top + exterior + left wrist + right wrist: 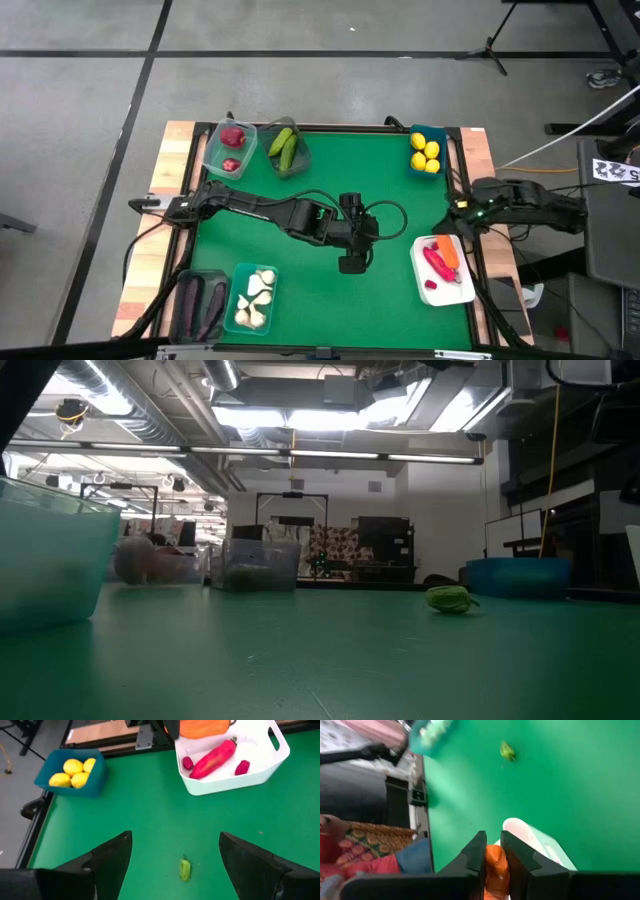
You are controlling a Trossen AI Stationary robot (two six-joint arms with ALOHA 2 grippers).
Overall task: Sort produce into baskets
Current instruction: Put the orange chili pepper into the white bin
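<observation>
At mid-table, the left pincer (175, 857) hangs open above a small green vegetable (185, 869) lying loose on the green table (330, 180). Next: descend and grip. The right pincer (493, 851), closed on an orange pepper, moves over the white tray (447, 289).

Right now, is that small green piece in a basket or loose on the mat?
Loose: the small green piece lies alone on the mat, ahead of the open left tool.
</observation>
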